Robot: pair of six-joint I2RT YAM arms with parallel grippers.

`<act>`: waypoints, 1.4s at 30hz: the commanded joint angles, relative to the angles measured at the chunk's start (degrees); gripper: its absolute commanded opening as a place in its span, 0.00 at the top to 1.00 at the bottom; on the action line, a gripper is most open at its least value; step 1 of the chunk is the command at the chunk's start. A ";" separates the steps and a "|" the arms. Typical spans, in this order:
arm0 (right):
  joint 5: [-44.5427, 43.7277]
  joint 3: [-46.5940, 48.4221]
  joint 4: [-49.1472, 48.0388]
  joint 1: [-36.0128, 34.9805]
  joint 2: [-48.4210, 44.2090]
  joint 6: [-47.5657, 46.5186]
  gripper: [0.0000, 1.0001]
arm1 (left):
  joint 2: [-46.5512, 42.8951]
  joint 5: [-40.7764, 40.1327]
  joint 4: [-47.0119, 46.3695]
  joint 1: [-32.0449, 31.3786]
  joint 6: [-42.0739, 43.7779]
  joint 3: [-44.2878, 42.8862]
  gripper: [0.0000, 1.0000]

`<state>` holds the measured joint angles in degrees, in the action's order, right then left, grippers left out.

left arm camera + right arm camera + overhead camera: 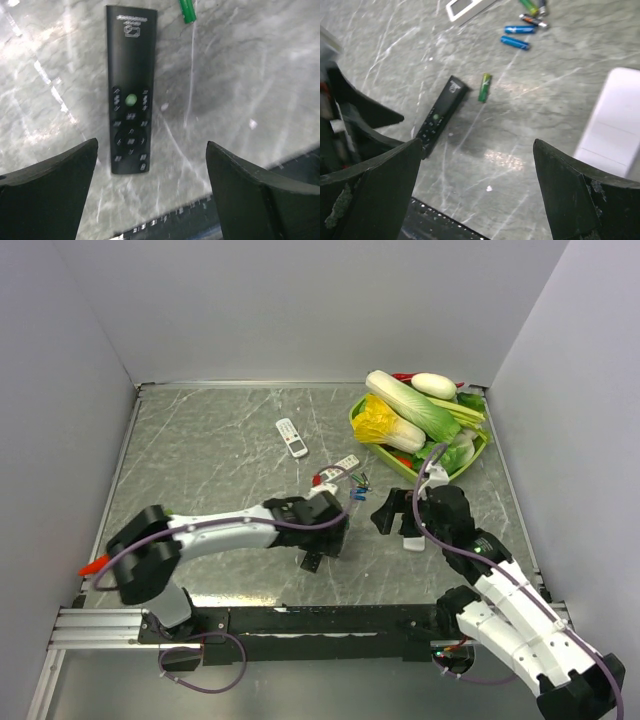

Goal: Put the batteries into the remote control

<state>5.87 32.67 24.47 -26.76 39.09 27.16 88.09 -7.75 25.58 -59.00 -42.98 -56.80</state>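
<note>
Your left hand is spread wide and pinching nothing. The one slim black plastic remote lies buttons-up on the grey marbled counter just ahead of its fingers, closer to one finger than the other. One small green cylinder battery sits just off the remote's far end. Your right hand is spread too, also empty. Further ahead of it lie two blue cylinder batteries, side by side.

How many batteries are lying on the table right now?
6. One green battery lies beside the black remote. Two blue batteries lie farther off; a yellow-green one and two dark ones sit at the picture's edge. More may be hidden.
</note>
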 commanded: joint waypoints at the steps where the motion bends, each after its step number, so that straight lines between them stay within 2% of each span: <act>1: -5.34 1.97 2.69 -0.39 -2.79 -0.62 0.00 | 8.22 -12.55 8.77 -4.71 -1.85 -8.49 0.09; 11: -5.61 0.29 2.78 -0.31 -6.22 -1.32 0.00 | 14.38 -12.82 9.31 -5.86 -2.11 -9.48 0.14; 15: -4.73 -0.41 1.99 -0.31 -6.39 -1.14 0.01 | 15.44 -10.10 7.82 -5.42 -1.75 -8.33 0.21; 21: -1.92 -1.73 -0.56 -0.31 -7.45 -1.49 0.01 | 14.74 -6.49 5.97 -4.46 -1.49 -5.70 0.42; 22: -1.30 -1.90 -1.08 -0.31 -7.45 -1.49 0.01 | 14.56 -6.23 5.97 -4.37 -1.67 -5.43 0.52; 24: 0.37 -2.43 -2.93 -0.39 -7.28 -1.58 0.01 | 13.95 -5.79 5.79 -4.19 -1.49 -4.73 0.63; 25: 1.15 -2.69 -3.72 -0.31 -7.01 -1.49 0.01 | 13.51 -5.18 5.45 -3.93 -1.40 -4.38 0.72; 27: 3.53 -3.22 -5.83 -0.31 -6.22 -1.32 0.00 | 11.41 -3.77 3.18 -3.23 -1.14 -2.37 0.81; 29: 5.20 -3.92 -7.41 -0.31 -5.26 -1.41 0.01 | 7.99 -0.80 0.71 -1.47 -0.88 -0.34 0.84; 36: 14.25 -8.31 -21.99 -0.39 -0.43 3.06 0.00 | -2.12 10.28 -8.52 5.11 3.07 7.74 0.90; 42: 21.90 -12.54 -42.81 -0.48 8.45 12.63 0.00 | -14.34 24.50 -20.21 11.00 2.38 15.56 0.92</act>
<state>21.08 21.80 -0.67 -26.76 43.62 31.94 81.49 4.38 16.71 -50.98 -41.10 -44.58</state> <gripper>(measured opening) 0.994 0.400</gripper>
